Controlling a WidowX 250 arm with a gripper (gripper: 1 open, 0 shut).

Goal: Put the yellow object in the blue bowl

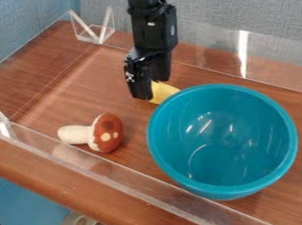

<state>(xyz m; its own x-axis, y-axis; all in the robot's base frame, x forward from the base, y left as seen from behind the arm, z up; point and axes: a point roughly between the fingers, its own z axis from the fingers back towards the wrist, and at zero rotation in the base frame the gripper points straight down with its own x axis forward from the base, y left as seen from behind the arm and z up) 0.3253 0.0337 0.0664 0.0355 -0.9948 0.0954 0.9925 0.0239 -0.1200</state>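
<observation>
The large round, glossy teal-blue bowl stands on the brown wooden desk toward the near right. Its inside shows only smooth blue wall and highlights; nothing lies in it. A low clear plastic wall runs round the desk's edges, with a clear triangular bracket at the far left corner.

The small curved yellow toy banana lies on the desk just beyond the bowl's far left rim, close to it but outside it. Only its right end shows, because the black robot arm comes straight down in front of it. The fingers are lowered right over the banana's left part, at or just above the desk, and they stand spread apart, one either side of the fruit; whether they touch it cannot be told from this view.

A toy mushroom with a brown-red cap and cream stem lies on its side to the left of the bowl, near the front wall, well apart from the banana and clear of the arm.
</observation>
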